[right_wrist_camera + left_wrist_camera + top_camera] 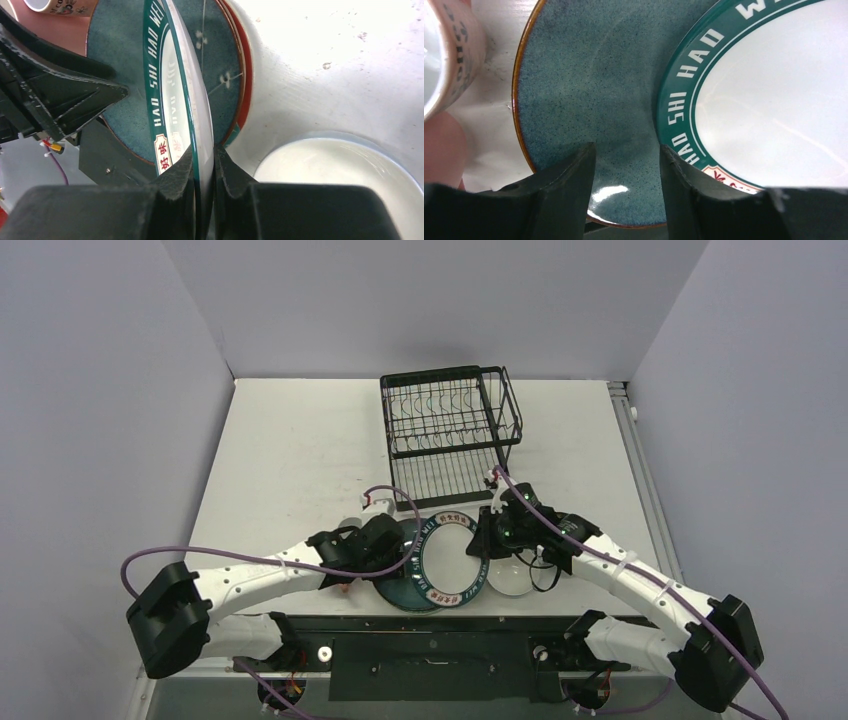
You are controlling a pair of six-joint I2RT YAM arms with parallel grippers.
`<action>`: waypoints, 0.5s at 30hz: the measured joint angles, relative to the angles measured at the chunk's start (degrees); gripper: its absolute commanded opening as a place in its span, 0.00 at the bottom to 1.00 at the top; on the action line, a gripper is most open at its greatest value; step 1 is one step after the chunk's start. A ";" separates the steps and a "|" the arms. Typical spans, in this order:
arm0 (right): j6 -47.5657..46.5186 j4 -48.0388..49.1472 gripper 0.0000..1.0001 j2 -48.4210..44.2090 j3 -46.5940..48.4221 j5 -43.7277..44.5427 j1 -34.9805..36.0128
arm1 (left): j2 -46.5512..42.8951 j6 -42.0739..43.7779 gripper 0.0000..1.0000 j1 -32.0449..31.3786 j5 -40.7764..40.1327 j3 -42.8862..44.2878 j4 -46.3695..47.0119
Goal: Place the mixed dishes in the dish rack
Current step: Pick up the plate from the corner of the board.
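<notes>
The right gripper (202,152) pinches the lettered plate (172,115) by its rim; lift slowly, on edge, toward the dish rack (450,425) (the left gripper (626,160) is open over the teal plate (584,80)).

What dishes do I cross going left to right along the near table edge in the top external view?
teal plate → green-rimmed lettered plate → white bowl
</notes>
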 measured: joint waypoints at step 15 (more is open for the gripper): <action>-4.13 -9.66 0.00 -3.34 5.97 5.03 -0.94 | -6.32 5.03 0.60 0.02 -1.03 7.17 -4.66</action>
